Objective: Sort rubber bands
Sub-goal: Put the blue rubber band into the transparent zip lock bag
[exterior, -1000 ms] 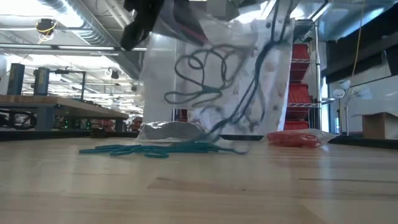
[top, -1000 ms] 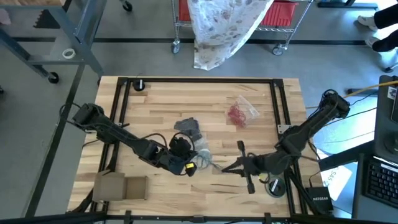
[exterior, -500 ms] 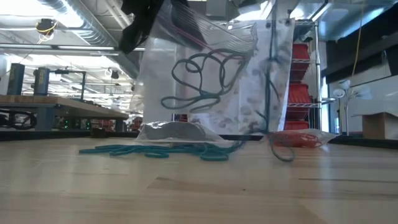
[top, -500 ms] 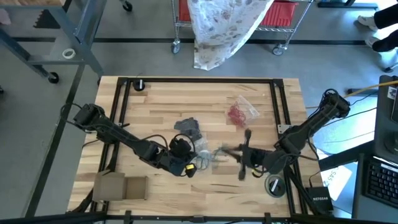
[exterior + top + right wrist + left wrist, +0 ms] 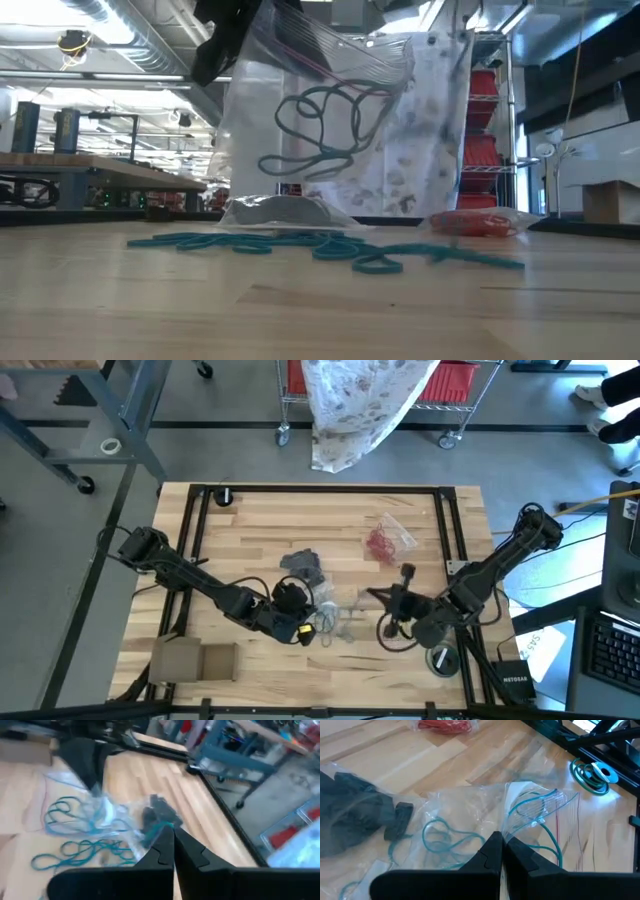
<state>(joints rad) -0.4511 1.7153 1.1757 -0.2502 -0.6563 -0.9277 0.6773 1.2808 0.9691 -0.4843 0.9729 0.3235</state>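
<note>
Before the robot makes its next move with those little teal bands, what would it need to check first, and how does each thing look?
1. Left gripper shut on the clear bag, holding it up: ok.
2. Teal rubber bands inside the held bag: ok, several.
3. Loose teal bands left on the table: not ok, many.
4. Right gripper shut, a teal band at its tip: cannot tell if it is gripped.
5. Bag of red bands lying apart: ok.
</note>
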